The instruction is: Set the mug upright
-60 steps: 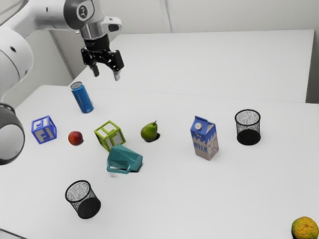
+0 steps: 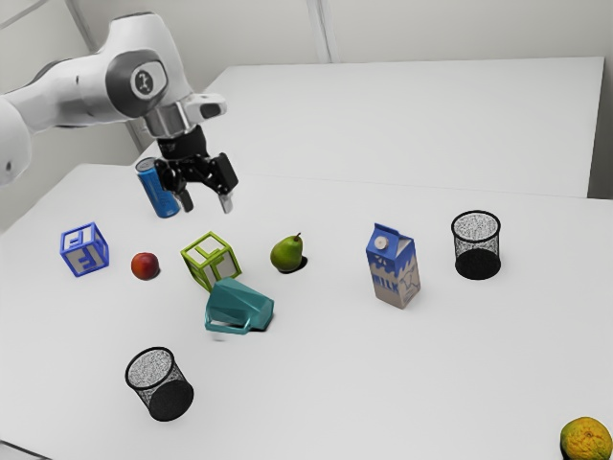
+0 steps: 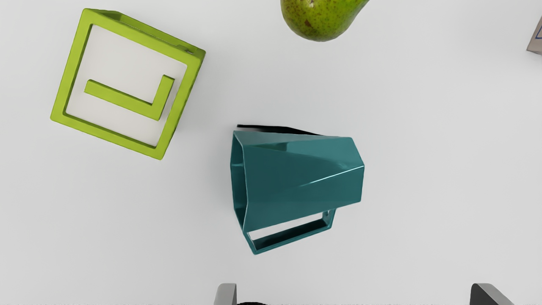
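Note:
My gripper (image 2: 207,203) hangs in the air in the exterior view, above the table and higher than the mug. The teal mug (image 2: 239,307) lies on its side beside the green block, its handle toward the exterior view's lower left. In the wrist view the faceted mug (image 3: 300,182) shows its open mouth facing the green block's side, the handle along one flank. The gripper (image 3: 353,294) is open there, its two fingertips wide apart with nothing between them.
Near the mug are a green letter block (image 2: 212,262) and a pear (image 2: 287,254). Around them stand a blue can (image 2: 158,189), red fruit (image 2: 145,265), blue block (image 2: 85,250), milk carton (image 2: 394,266), mesh cups (image 2: 160,385) (image 2: 476,245) and an orange fruit (image 2: 586,440).
In the exterior view my gripper has come down toward the table, now overlapping the blue can's edge. The mug and the other objects have stayed where they were.

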Robot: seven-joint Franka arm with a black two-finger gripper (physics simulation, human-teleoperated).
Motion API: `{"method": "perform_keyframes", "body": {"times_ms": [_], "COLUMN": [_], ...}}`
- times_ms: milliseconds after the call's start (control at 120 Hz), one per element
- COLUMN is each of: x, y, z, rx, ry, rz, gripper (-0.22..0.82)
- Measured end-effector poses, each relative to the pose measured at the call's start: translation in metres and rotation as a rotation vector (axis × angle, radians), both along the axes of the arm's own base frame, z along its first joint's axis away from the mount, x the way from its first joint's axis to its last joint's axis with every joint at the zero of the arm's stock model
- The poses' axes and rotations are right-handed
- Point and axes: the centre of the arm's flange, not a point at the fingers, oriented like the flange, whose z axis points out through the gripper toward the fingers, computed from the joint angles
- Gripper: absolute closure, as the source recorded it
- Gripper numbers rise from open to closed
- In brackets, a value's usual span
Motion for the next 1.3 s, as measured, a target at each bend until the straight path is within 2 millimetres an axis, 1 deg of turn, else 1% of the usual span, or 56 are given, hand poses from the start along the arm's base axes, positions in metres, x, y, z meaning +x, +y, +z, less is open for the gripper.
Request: {"method": "perform_keyframes", "body": {"times_ms": [58,117,167,242,350,383,600,708,858,975,1100,1192,1300], "x": [-0.019,-0.030,-0.034,-0.039,-0.044,-0.047,-0.045,-0.042,-0.040,-0.041,-0.040,-0.042,-0.050], "y": [-0.001,-0.001,0.004,0.011,0.016,0.020,0.062,0.073,0.084,0.083,0.070,0.060,0.058], "z": [-0.014,-0.027,-0.037,-0.055,-0.081,-0.089,-0.116,-0.134,-0.151,-0.162,-0.167,-0.173,-0.182], "rx": [-0.012,-0.021,-0.027,-0.029,-0.045,-0.057,-0.091,-0.123,-0.166,-0.221,-0.291,-0.345,-0.388], "ry": [-0.018,-0.043,-0.062,-0.085,-0.111,-0.116,-0.176,-0.187,-0.204,-0.217,-0.234,-0.233,-0.222], "rz": [0.011,0.024,0.041,0.068,0.094,0.110,0.174,0.195,0.214,0.228,0.220,0.212,0.207], "gripper": [0.00,0.00,0.00,0.00,0.00,0.00,0.00,0.00,0.00,0.00,0.00,0.00,0.00]}}
